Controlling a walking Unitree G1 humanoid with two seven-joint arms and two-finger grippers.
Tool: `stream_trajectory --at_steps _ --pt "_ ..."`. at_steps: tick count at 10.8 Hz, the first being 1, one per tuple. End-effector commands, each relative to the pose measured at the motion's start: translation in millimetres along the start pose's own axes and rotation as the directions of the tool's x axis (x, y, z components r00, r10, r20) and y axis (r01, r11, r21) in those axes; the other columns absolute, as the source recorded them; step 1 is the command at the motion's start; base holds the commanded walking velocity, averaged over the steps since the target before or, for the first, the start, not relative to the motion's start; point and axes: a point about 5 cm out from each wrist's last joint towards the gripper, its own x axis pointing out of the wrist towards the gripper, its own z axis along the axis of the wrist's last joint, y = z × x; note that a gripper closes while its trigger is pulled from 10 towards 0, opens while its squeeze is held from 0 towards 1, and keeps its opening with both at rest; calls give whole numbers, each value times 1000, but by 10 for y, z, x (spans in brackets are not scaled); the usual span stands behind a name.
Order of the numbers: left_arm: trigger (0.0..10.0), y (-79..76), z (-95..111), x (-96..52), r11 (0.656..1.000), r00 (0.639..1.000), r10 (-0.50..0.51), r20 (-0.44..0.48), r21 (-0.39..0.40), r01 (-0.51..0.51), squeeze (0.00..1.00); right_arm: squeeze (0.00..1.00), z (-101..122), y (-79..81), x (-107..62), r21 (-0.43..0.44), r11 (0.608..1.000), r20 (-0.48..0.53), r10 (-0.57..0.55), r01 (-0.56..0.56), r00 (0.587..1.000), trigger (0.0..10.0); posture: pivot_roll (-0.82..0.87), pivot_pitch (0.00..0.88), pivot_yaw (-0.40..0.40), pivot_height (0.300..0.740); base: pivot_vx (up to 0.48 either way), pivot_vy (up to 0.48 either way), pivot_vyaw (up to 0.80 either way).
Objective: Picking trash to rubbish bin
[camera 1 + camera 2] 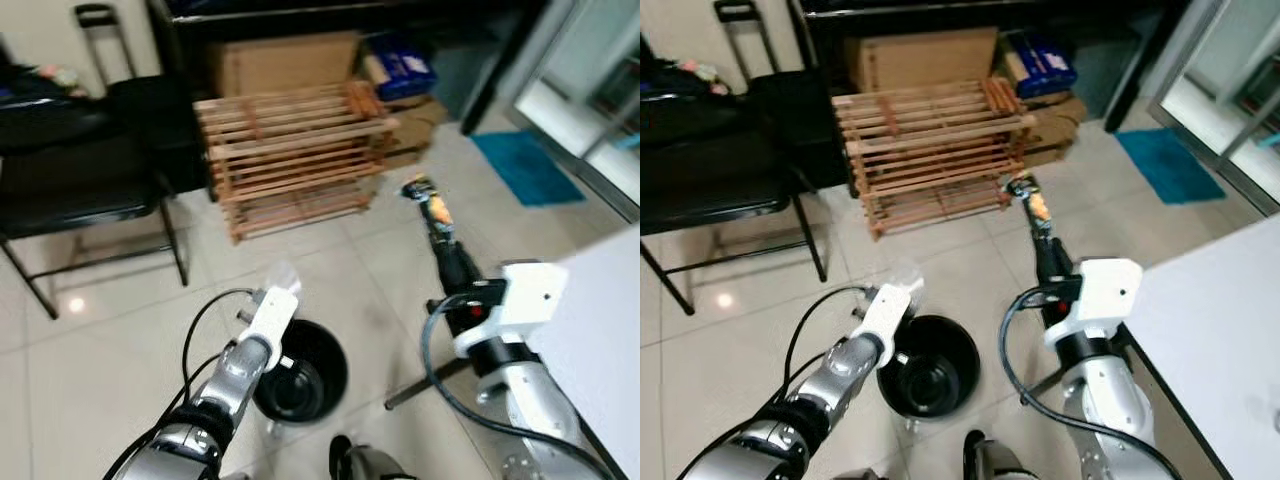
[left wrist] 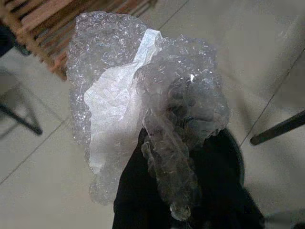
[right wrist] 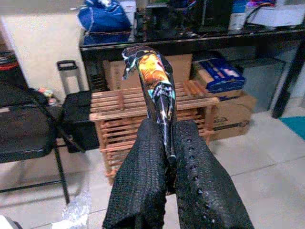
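Nearest, on the floor just ahead of the robot: black round rubbish bin [image 1: 300, 372], open-topped, looks empty. Left gripper [image 1: 283, 285] sits at the bin's far-left rim, jaws closed on a crumpled wad of bubble wrap [image 2: 143, 109] with a white sheet folded in it; in the left wrist view the wad hangs mostly over floor tile, beyond the bin's rim. Right gripper [image 1: 437, 215] reaches forward past the bin's right side, over bare floor tile, jaws pinched tight on a printed snack wrapper [image 3: 155, 81], orange and dark, standing up from the fingertips. White desk [image 1: 600, 330] edge at the right. Further off: wooden slat rack [image 1: 295, 155] on the floor, black chair [image 1: 75, 190] to its left, cardboard boxes [image 1: 285, 60] behind, blue mat [image 1: 527, 165] far right. Judgement: both pieces are picked; the step in hand is the drop. Next move calls for parting the left jaws over the bin's centre, then drawing the right arm back over the rim. The light wrap may cling to the fingers or drift past the rim.
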Motion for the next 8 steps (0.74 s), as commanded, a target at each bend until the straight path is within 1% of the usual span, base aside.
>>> stream_trajectory --at_steps 1,2,3,4,7,8 --pt "10000 -98 -58 -6 999 1000 -25 -14 22 25 0 0 -72 -16 -23 -10 1000 -40 -9 9 999 10000 28 206 -76 740 0 0 0" --pt "10000 -131 -120 -16 999 999 -32 -43 41 33 0 0 -164 35 -38 2 1000 -80 22 -22 997 10000 24 209 -77 740 0 0 0" --pt "10000 -172 -189 -31 997 997 -41 -72 60 45 0 0 -305 102 -71 29 998 -138 68 -64 988 10000 16 213 -79 740 0 0 0" --pt "10000 -202 -224 -38 997 995 -46 -85 58 51 0 0 -409 141 -105 33 995 -180 96 -91 979 10000 9 216 -83 740 0 0 0" --pt "10000 -277 -285 -49 994 991 -62 -117 78 71 0 0 -788 212 -199 47 989 -303 147 -139 941 10000 -9 232 -92 740 0 0 0" --pt "10000 -298 -331 -60 992 988 -66 -142 94 80 0 0 -853 199 -230 44 990 -320 138 -131 937 10000 -16 237 -94 740 0 0 0"
